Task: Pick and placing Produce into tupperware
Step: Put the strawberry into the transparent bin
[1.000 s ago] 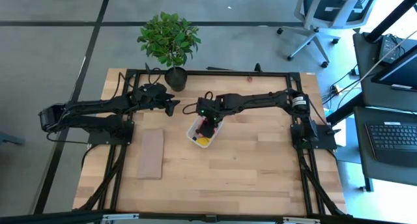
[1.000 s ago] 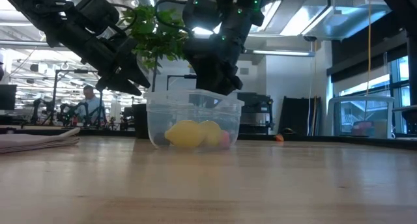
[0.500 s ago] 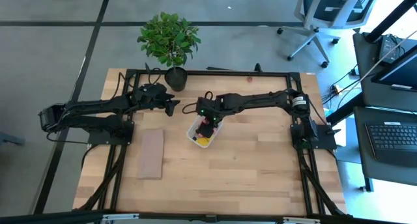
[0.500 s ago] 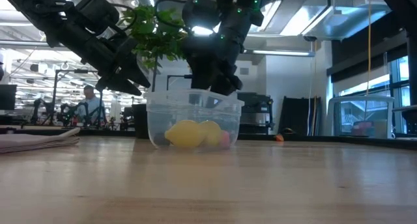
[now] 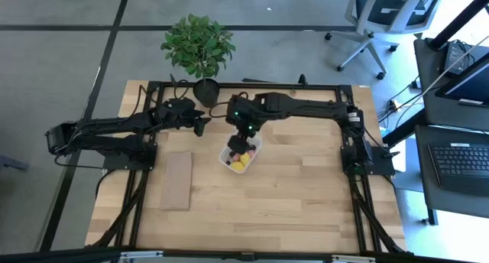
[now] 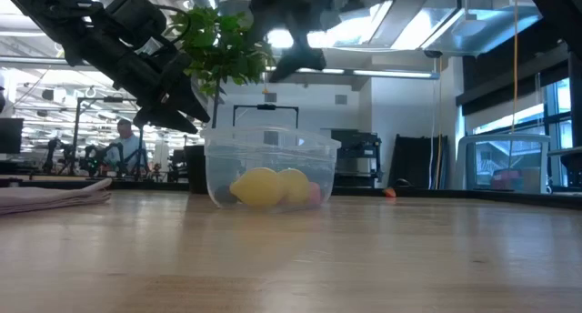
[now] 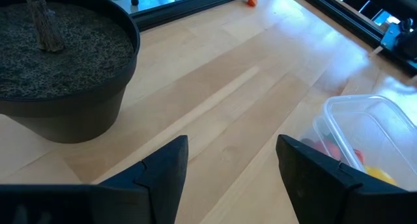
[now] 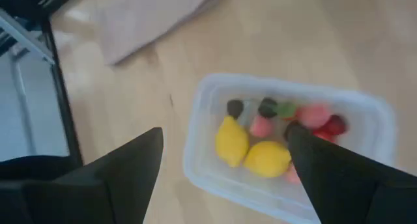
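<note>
The right end effector has risen, released and empty, above the tupperware.

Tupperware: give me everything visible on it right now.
The tupperware is a small clear plastic tub, rectangular with rounded corners and a thicker rim, lidless. It sits upright and flat on the wooden table, near the middle, apart from the tan board. Inside lie toy produce: two yellow pieces, plus pink, red and dark ones and a bit of green. The right gripper hangs above its far end, jaws open, not touching it.
</note>
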`<act>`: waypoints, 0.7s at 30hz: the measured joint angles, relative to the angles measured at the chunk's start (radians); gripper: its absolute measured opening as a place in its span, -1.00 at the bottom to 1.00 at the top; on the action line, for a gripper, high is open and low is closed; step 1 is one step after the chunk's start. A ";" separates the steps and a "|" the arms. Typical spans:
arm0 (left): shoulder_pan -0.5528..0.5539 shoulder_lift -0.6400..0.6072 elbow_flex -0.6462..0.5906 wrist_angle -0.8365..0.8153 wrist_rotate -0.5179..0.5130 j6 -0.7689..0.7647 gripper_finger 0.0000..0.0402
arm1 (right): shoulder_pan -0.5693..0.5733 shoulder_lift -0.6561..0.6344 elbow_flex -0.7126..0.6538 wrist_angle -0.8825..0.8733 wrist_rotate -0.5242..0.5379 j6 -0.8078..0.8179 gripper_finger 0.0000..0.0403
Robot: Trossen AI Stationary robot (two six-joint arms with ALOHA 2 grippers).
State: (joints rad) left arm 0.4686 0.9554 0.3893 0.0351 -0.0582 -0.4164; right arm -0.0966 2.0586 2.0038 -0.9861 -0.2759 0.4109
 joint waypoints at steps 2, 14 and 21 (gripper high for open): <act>0.000 0.000 0.000 0.004 0.000 0.000 0.12 | 0.001 0.000 0.056 -0.051 0.054 -0.032 0.64; -0.001 0.000 0.000 0.003 0.000 -0.029 0.12 | -0.219 0.001 0.260 -0.591 0.295 -0.053 0.64; -0.014 0.000 0.000 0.001 0.000 -0.053 0.12 | -0.424 -0.006 0.248 -0.585 0.327 -0.050 0.64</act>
State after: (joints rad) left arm 0.4542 0.9554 0.3893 0.0358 -0.0578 -0.4693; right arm -0.5209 2.0521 2.2519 -1.5711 0.0515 0.3608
